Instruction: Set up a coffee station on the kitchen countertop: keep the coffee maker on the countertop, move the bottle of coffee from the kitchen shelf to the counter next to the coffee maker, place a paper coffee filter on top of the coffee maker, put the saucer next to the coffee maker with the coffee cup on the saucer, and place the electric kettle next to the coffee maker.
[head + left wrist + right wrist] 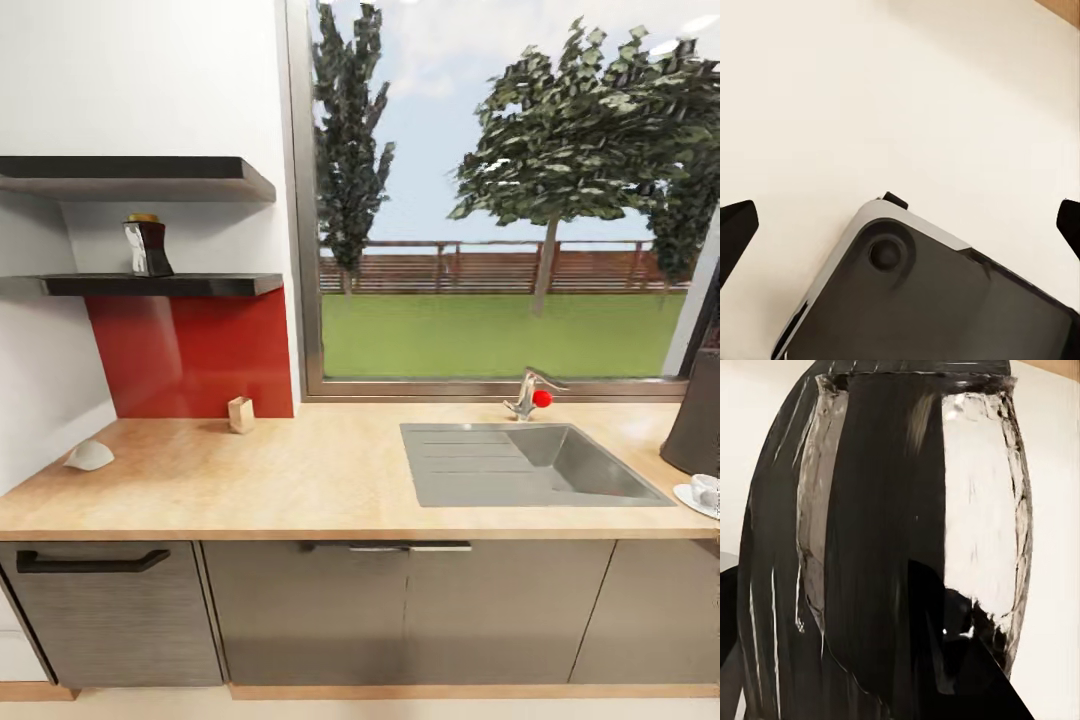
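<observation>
**Kettle seemingly in your right gripper, coffee maker at the far right of the counter**

Your right wrist view looks straight onto the clear glass-domed electric kettle (907, 540) with its dark inside; it looks carried, though you cannot tell how far those fingers are closed. Your left gripper (900, 225) is spread wide and holds nothing. Take the inset steel sink (530, 465) as landmark: the tall dark grey coffee maker (697, 420) stands just right of it on the light beige wood-look countertop (300, 480), the small white coffee cup (705, 490) on its white saucer (688, 497) in front. So the kettle's spot lies on your right arm's side. The yellow-capped dark bottle of coffee (147, 245) stands upright on the thin dark shelf (160, 285), well left of the sink, above the pale paper filter cone (90, 456).
</observation>
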You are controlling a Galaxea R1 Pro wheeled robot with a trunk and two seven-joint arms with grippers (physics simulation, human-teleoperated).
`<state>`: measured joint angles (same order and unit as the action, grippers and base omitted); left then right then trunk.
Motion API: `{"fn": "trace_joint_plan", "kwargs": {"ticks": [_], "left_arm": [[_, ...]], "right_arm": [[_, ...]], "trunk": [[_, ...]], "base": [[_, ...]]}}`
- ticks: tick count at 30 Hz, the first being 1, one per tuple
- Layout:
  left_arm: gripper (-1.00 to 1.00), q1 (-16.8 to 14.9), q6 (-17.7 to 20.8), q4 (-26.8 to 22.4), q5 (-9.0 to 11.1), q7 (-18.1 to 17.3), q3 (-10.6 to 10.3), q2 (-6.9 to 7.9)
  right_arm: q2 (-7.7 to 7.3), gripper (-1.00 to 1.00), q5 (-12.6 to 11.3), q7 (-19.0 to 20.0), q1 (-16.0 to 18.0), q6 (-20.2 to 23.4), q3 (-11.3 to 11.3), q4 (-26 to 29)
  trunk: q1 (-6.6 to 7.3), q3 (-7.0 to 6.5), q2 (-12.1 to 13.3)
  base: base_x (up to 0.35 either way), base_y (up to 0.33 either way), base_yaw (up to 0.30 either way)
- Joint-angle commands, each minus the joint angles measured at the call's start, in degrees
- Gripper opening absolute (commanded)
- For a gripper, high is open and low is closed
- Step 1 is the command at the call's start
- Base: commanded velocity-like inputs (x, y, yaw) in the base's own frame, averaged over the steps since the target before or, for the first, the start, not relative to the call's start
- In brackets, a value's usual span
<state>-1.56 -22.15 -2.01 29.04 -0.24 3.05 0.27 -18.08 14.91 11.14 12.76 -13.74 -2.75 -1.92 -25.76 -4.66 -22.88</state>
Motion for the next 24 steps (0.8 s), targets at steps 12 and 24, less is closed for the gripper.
{"fn": "trace_joint_plan", "kwargs": {"ticks": [12,24], "left_arm": [[1.00,0.0,-0.2,0.1,-0.2,0.0,0.3,0.00],[1.00,0.0,-0.2,0.1,-0.2,0.0,0.3,0.00]], "right_arm": [[0.03,-1.00,0.4,0.1,0.1,-0.3,-0.3,-0.2],[0.23,-1.00,0.4,0.1,0.0,-0.3,-0.3,-0.2]], "trunk": [[-0.02,0.02,0.0],[-0.02,0.02,0.0]], "base": [[0.000,-0.328,0.000],[0.000,-0.328,0.000]]}}
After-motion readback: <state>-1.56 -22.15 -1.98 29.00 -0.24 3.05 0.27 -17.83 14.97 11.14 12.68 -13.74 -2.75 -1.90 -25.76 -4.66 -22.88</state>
